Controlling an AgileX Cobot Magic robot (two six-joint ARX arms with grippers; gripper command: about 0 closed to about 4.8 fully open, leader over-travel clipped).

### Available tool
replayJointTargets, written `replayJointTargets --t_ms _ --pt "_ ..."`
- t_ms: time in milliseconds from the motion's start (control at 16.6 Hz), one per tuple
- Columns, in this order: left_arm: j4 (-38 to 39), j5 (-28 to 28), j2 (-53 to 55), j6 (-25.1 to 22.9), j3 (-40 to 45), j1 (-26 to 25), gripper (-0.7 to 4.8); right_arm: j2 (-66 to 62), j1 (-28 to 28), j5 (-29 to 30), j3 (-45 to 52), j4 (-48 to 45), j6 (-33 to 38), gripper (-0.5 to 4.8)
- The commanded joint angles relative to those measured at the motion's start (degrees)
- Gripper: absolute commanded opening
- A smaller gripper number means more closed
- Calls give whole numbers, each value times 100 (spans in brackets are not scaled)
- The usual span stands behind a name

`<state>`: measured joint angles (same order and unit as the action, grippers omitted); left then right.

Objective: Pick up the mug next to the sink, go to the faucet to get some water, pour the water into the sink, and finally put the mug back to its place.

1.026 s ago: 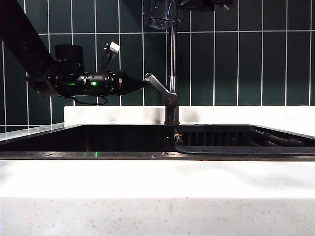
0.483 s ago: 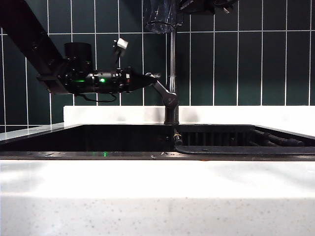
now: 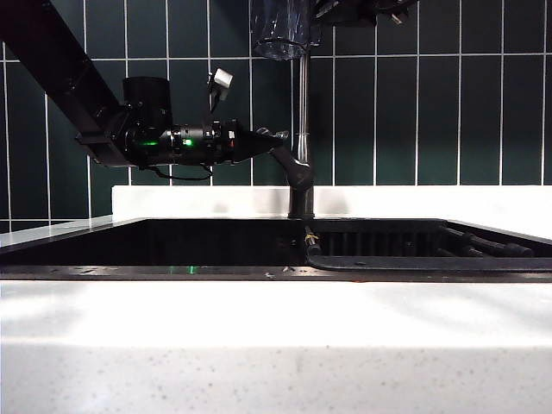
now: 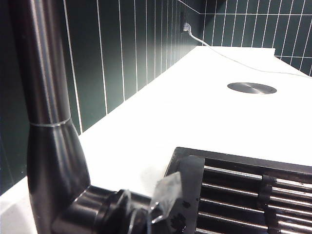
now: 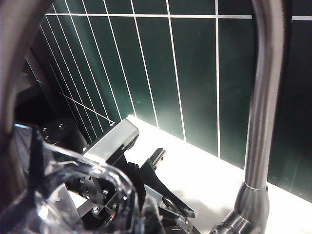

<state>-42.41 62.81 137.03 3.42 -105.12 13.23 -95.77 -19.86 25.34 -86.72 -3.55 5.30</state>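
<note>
1. Mug (image 3: 279, 30) hangs at the top edge of the exterior view, clear and faceted, just left of the faucet (image 3: 301, 112) pipe and high above the sink (image 3: 216, 244); its rim fills the near corner of the right wrist view (image 5: 73, 195).
2. Right gripper (image 3: 321, 10) sits at that same top edge, mostly cropped; its fingers are narrowed onto the mug.
3. Left gripper (image 3: 269, 138) lies level, reaching from the left over the basin, its fingers pinched shut on the faucet's angled lever (image 3: 285, 155); the left wrist view shows the lever root (image 4: 97, 209) beside the pipe.
4. Open air lies between the left arm and the sink's dark rim (image 3: 129, 272) below it.
5. Ribbed rack (image 3: 414, 246) fills the basin's right half, up to the rim.
6. White countertop (image 3: 276, 345) runs bare along the front edge; behind, a white ledge meets the green tiled wall (image 3: 431, 103).
</note>
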Motion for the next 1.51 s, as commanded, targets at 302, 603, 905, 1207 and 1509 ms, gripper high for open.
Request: replayJointTargets --t_ms 302,603,905,1207,1509 --pt "33 310 -31 151 -9 -13 -6 28 -9 31 -33 -50 2 -5" --pt "-9 428 -33 133 0 144 -6 28 -7 28 -33 79 -105 -5" --pt "-9 428 -35 162 0 240 -6 28 -2 28 -33 76 -129 -5" --pt "-9 387 -39 173 0 254 -6 28 -2 26 -33 76 -192 -5" --pt "-7 387 -39 177 0 254 -6 28 -2 26 -33 79 -192 -5"
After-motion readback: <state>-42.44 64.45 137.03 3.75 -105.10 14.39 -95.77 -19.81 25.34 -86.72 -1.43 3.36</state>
